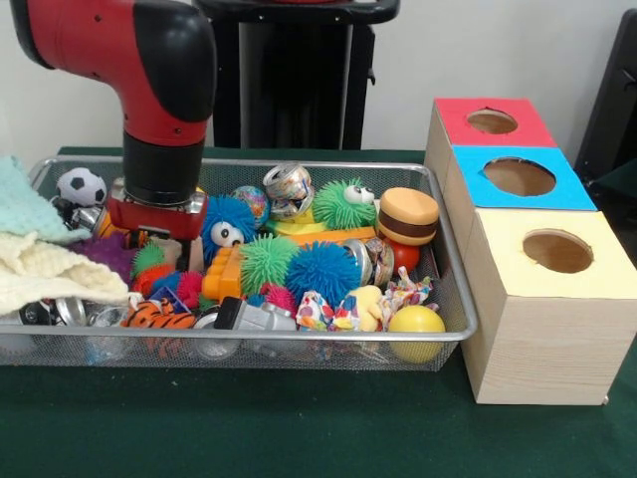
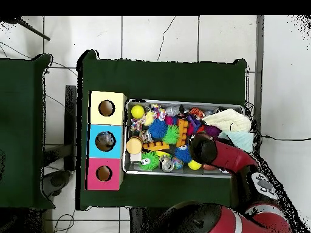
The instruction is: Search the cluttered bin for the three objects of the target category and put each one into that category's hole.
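The arm reaches down into the left part of the wire bin (image 1: 448, 289), and its hand (image 1: 149, 237) is sunk among the toys there, so I cannot tell whether it is released or clenched on anything. The target category is not given; the spiky balls are a likely set: a green one (image 1: 267, 261) and a blue one (image 1: 321, 271) mid-bin, and a green one with eyes (image 1: 344, 203) toward the back. These look light, soft and springy, so they should squash under a pinch and are best taken across the middle of the body. They lie packed against an orange block (image 1: 223, 271), a toy burger (image 1: 407, 216) and a yellow ball (image 1: 416, 323). Knitted cloths (image 1: 40, 261) drape over the bin's left end. The box (image 1: 552, 329) with red, blue and yellow holes stands just beside the bin's right end.
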